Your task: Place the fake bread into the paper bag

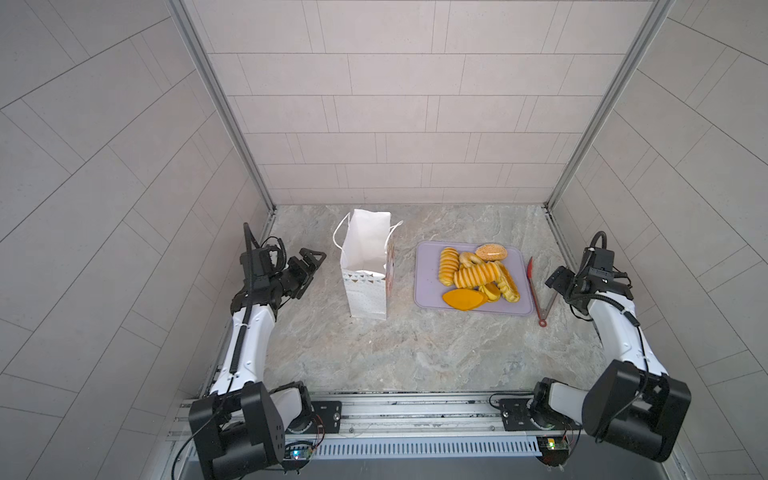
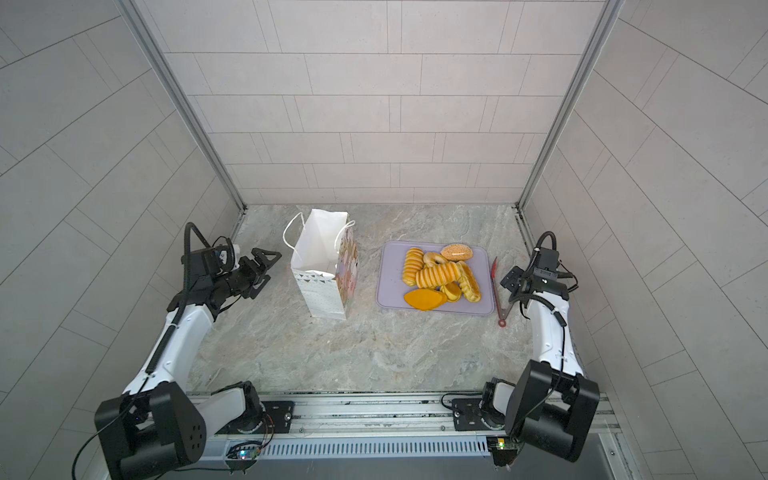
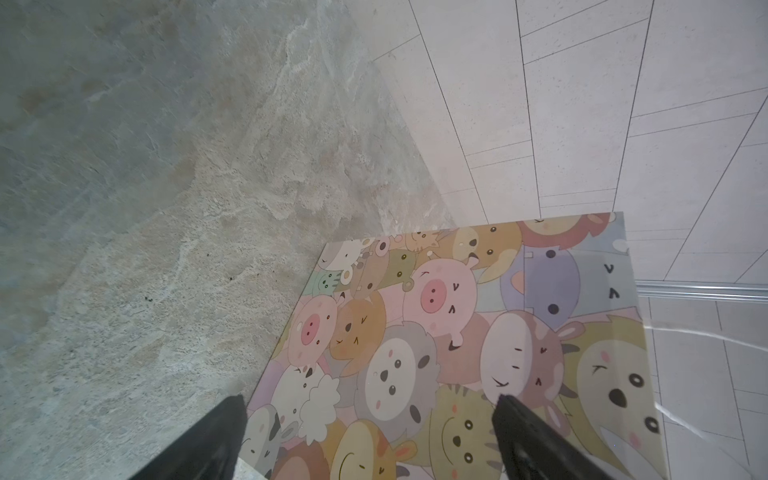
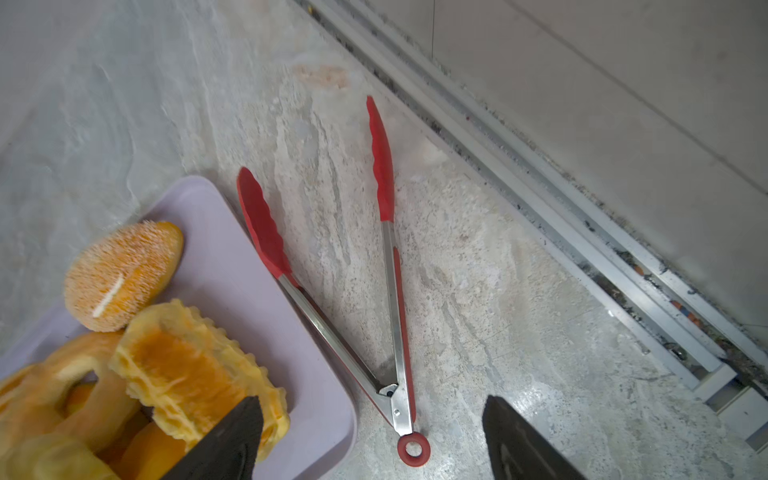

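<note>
- The metal rail that carries both arm bases lies nearest; beyond it stretches the bare marbled worktop
- The left hand hangs low over the worktop at the left, its fingers spread wide and holding nothing; it points at the paper bag and stands near it, with a gap between them in both top views
- In the left wrist view the left hand faces the bag's cartoon-animal side
- The bag stands upright with its mouth open, left of the lilac tray and apart from it
- The fake bread is heaped on the tray; a smooth orange oval lies at the near edge, ridged loaves in the middle, a seeded bun at the far edge
- Red-tipped tongs lie on the worktop just beside the tray's right edge, their arms splayed in a V
- The right hand hovers just right of the tongs, fingers parted and gripping nothing; its wrist view shows the bread on the tray
- The tiled back wall rises farthest off
</note>
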Motion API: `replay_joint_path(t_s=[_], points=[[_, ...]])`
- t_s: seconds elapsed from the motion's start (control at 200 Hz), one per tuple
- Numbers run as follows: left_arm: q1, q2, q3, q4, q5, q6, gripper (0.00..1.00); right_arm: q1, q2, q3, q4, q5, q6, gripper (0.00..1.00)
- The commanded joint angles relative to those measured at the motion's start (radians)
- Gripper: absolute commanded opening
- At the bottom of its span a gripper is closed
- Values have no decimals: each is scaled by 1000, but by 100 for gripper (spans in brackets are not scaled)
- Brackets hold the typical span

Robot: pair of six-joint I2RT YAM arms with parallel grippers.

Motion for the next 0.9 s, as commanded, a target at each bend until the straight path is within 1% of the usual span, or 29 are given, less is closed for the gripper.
replay_joint_path(t_s=[0.0, 0.08, 0.175, 0.25, 0.4, 0.61, 0.896], points=[[6, 3, -20, 84, 35, -39, 100, 46, 84, 32, -114, 51, -61, 85], [6, 11, -17, 97, 51, -48, 100, 65, 164, 67, -158, 52, -94, 84], [10, 18, -14, 107, 71, -57, 100, 90, 255, 102, -188, 107, -122, 82], [15, 23, -13, 111, 86, -60, 100, 101, 295, 111, -197, 155, -138, 81], [32, 26, -18, 128, 110, -69, 100, 101, 311, 114, -186, 177, -164, 80], [43, 30, -24, 141, 129, -78, 100, 101, 376, 147, -190, 206, -181, 78], [50, 27, -28, 142, 129, -79, 100, 101, 388, 172, -179, 172, -190, 78]])
